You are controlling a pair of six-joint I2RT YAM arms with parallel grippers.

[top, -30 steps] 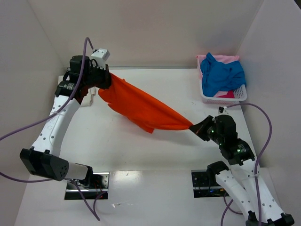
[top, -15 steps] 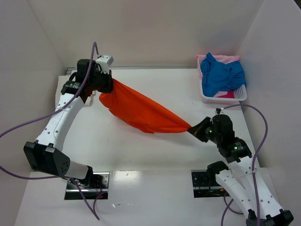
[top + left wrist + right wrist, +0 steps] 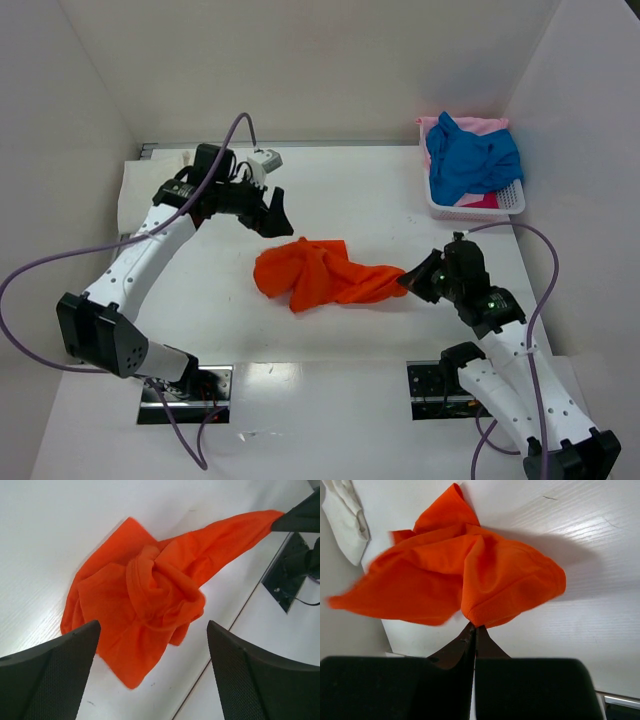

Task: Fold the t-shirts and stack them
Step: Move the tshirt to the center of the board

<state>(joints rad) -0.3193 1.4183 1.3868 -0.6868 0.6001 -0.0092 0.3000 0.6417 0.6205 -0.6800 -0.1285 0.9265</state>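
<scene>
The orange t-shirt lies in a crumpled heap at mid-table. My right gripper is shut on its right-hand corner, and the right wrist view shows the cloth pinched at the tips of the gripper. My left gripper hovers open above and behind the heap, holding nothing. In the left wrist view the shirt lies below the wide-spread gripper. A blue t-shirt and a pink one sit in the basket. A cream-white cloth lies at the table's far left.
The white plastic basket stands at the back right corner against the wall. White walls close the table at the back and on both sides. Two arm base plates sit at the near edge.
My left gripper opened and let go of the orange shirt, which fell from a stretched span into a heap on the table. The left arm swung right; the right gripper kept its hold.
</scene>
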